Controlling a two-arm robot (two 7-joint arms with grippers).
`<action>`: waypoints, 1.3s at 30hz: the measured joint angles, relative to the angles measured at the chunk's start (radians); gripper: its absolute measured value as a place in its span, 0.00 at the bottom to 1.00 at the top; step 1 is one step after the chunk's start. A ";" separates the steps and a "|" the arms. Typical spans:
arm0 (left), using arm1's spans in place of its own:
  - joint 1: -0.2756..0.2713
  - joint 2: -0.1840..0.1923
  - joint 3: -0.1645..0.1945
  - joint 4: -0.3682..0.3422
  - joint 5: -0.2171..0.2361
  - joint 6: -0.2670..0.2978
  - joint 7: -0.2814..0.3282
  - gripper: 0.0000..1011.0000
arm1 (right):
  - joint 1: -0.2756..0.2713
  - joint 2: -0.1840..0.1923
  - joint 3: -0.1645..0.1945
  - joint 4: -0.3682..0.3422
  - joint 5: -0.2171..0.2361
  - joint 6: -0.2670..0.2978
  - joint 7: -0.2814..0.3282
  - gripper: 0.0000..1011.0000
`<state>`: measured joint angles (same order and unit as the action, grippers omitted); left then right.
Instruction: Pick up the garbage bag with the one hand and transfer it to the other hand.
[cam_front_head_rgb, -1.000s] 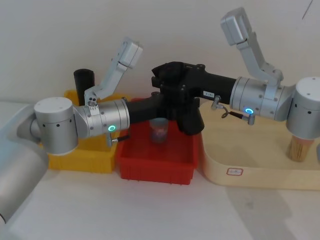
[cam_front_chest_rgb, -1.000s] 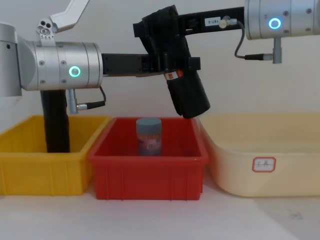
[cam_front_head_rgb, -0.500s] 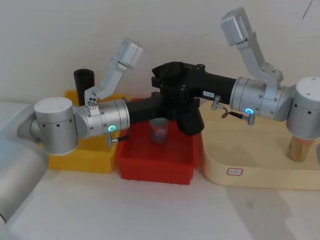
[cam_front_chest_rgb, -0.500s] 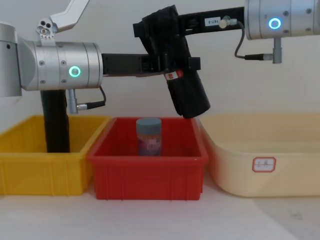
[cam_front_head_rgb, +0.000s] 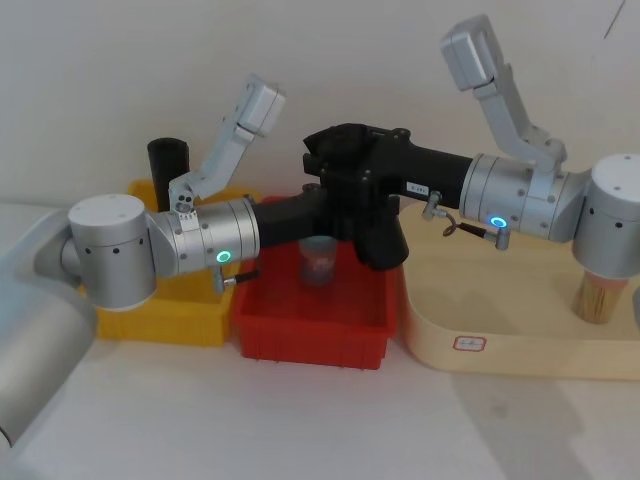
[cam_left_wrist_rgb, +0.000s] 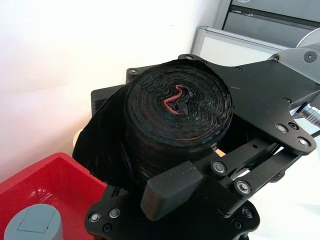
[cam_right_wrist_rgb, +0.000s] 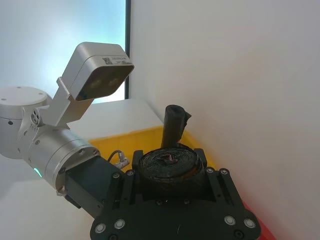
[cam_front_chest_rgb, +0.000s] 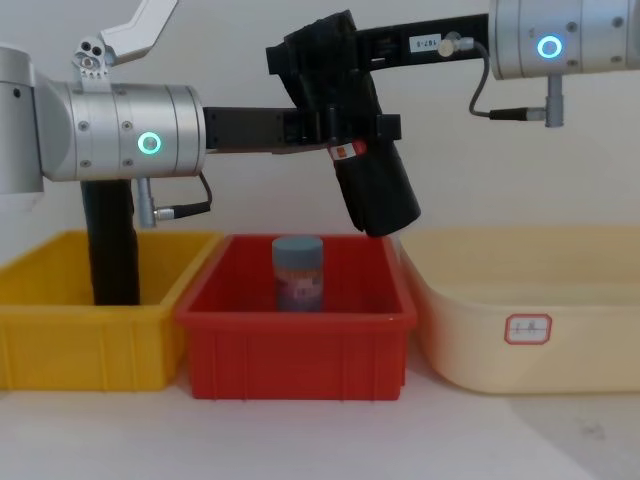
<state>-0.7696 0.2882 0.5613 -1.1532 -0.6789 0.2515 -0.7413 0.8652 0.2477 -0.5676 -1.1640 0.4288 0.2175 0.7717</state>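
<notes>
White wall (cam_front_chest_rgb: 240, 50), white table (cam_front_chest_rgb: 300, 440); left hand (cam_front_chest_rgb: 345, 135), right hand (cam_front_chest_rgb: 322, 62) grip garbage bag (cam_front_chest_rgb: 380, 195).

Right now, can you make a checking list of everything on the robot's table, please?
Surface: white table, three containers in a row.
Job's things: garbage bag tilted in the air above the red bin, label band showing.
Clutter: grey-lidded jar upright in the red bin; slimmer black roll upright in the yellow bin; stick bundle in the beige tray.
Grippers: left gripper shut on the garbage bag near the label; right gripper shut on its upper end.
Cables: grey cable looped below the right wrist; black cable below the left.
Surroundings: plain white wall.
</notes>
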 joint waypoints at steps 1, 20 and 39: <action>0.000 0.000 0.000 0.000 0.000 0.000 0.000 0.41 | 0.000 0.000 0.000 0.000 0.000 0.000 0.000 0.58; 0.000 0.000 0.000 0.000 0.000 0.000 0.000 0.41 | 0.000 0.000 0.000 0.000 0.000 0.000 0.000 0.58; 0.000 0.000 0.000 0.000 0.000 0.000 0.000 0.41 | 0.000 0.000 0.000 0.000 0.000 0.000 0.000 0.58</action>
<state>-0.7695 0.2882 0.5613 -1.1532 -0.6789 0.2515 -0.7413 0.8652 0.2476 -0.5676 -1.1639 0.4288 0.2175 0.7716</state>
